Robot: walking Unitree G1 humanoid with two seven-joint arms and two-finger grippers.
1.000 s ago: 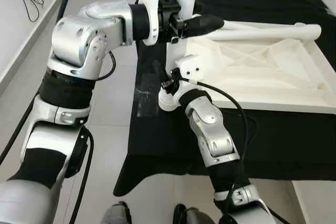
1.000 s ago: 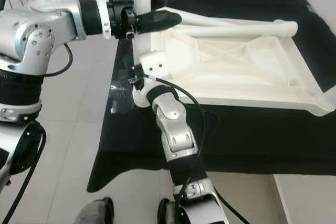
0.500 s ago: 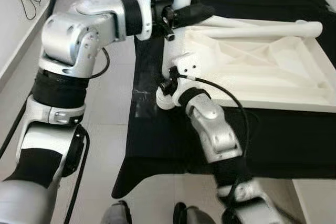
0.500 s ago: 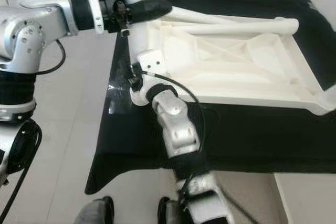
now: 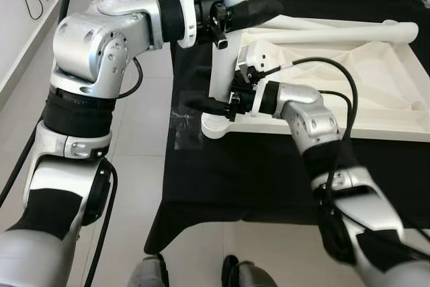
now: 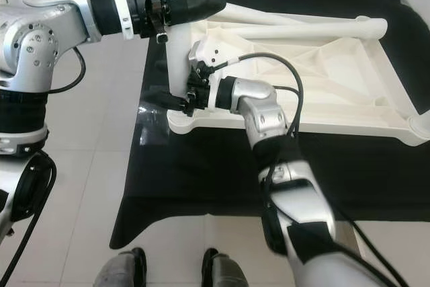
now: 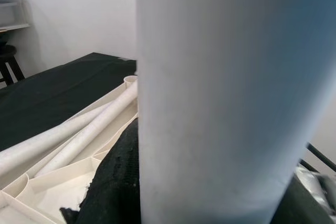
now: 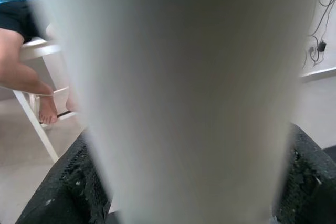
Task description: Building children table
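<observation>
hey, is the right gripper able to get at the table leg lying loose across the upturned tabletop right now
Probably not as things stand: the right gripper is open around the upright leg at the tabletop corner. The loose leg lies uncovered farther back.

The upturned white plastic tabletop (image 5: pixel 349 92) and round white plastic leg (image 5: pixel 225 65) look smooth, matt; the black cloth (image 5: pixel 269 166) looks soft.

No text or labels can be read.
</observation>
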